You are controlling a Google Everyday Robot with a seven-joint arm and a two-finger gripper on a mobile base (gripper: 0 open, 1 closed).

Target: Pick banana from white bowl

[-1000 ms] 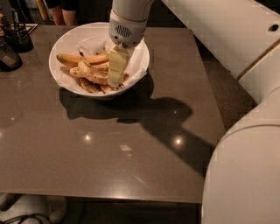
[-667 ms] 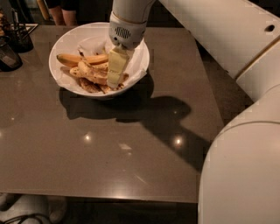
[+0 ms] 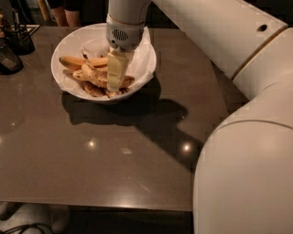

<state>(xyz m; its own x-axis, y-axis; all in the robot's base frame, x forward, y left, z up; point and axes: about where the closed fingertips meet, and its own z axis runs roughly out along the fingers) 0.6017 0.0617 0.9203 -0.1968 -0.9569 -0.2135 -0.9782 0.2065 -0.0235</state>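
The white bowl [image 3: 64,43] stands at the back left of the brown table, lined with crumpled white paper and holding several bananas. The speckled pale-yellow banana [image 3: 93,75] lies across the middle of the bowl. A smoother orange-yellow banana [image 3: 82,61] lies behind it, and dark-brown bananas [image 3: 94,89] lie at the bowl's front. My gripper [image 3: 114,84] reaches straight down into the bowl from above. Its tip is at the right end of the speckled banana and hides that part of it.
Dark containers [image 3: 19,37] stand at the table's back left corner beside the bowl. A person's legs [image 3: 68,11] show behind the table. My white arm [image 3: 247,137] fills the right side. The table's front edge [image 3: 100,205] runs along the bottom.
My gripper has shifted slightly to the left inside the bowl. The bowl and bananas have not moved.
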